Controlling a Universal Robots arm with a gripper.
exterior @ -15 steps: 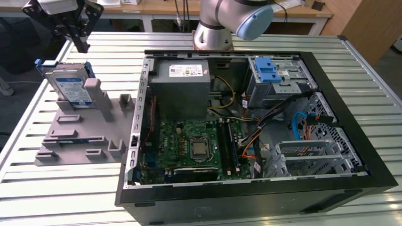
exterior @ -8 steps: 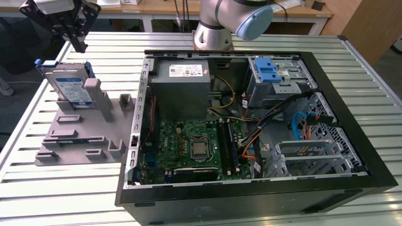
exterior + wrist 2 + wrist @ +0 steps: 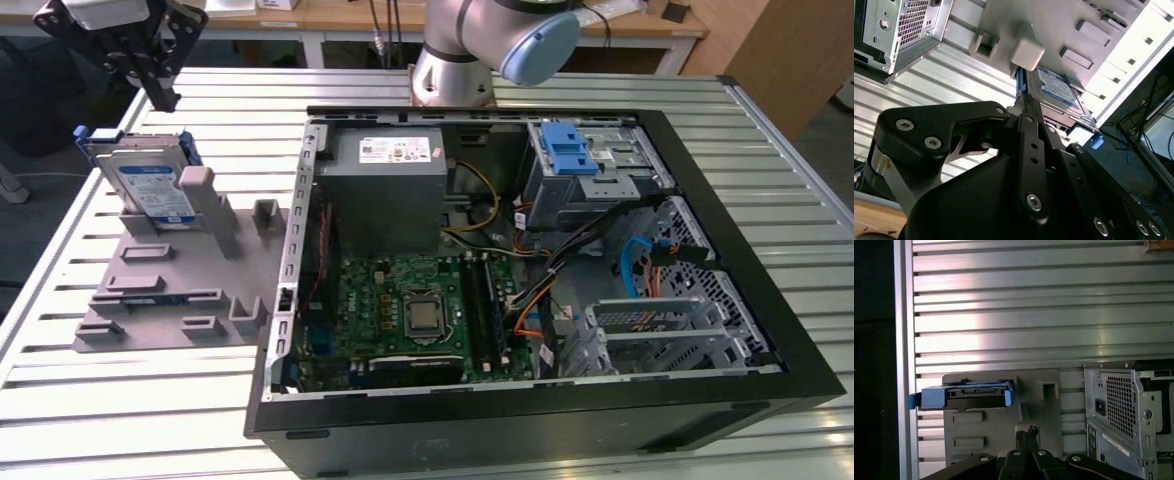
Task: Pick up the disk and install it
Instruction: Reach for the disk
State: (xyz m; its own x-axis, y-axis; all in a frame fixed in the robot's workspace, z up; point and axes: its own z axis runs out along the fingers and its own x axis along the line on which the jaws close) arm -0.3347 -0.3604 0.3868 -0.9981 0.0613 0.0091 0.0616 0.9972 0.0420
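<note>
1. Right now, on the exterior view's left, the black linkage-fingered tool (image 3: pixel 167 98) hangs above the bench. Its fingers are drawn together with nothing between them.
2. Just below it stands the flat silver disk (image 3: pixel 144 185), with a blue-and-white label and a blue plastic carrier frame. It is upright on its edge, and a gap shows between the tool tip and the top of the disk, so the two are apart.
3. That disk sits at the far end of the grey plastic holder plate (image 3: pixel 160 300), leaning against one of its upright grey posts (image 3: pixel 200 195). The plate lies flat on the slatted aluminium bench (image 3: pixel 134 400).
4. Just beside the plate, on the exterior view's right, the black computer case (image 3: pixel 534 420) lies open. Its green motherboard (image 3: pixel 400 310) is exposed, and a bright blue ribbed latch (image 3: pixel 574 155) sits on the metal drive cage at the far corner.
5. Behind the case rises the grey arm with its pale blue joint cap (image 3: pixel 534 45).
6. Looking down past the tool (image 3: pixel 1026 432) in the first wrist view, the disk (image 3: pixel 976 395) shows its blue-framed connector edge on the plate (image 3: pixel 1046 407). The perforated case wall (image 3: pixel 1121 405) is nearby.
7. Over in the second wrist view, the tool (image 3: pixel 1026 107) fingers meet at their tips. Beyond them are the disk's label face (image 3: pixel 1056 90) and the square top of a post (image 3: pixel 1027 54).
</note>
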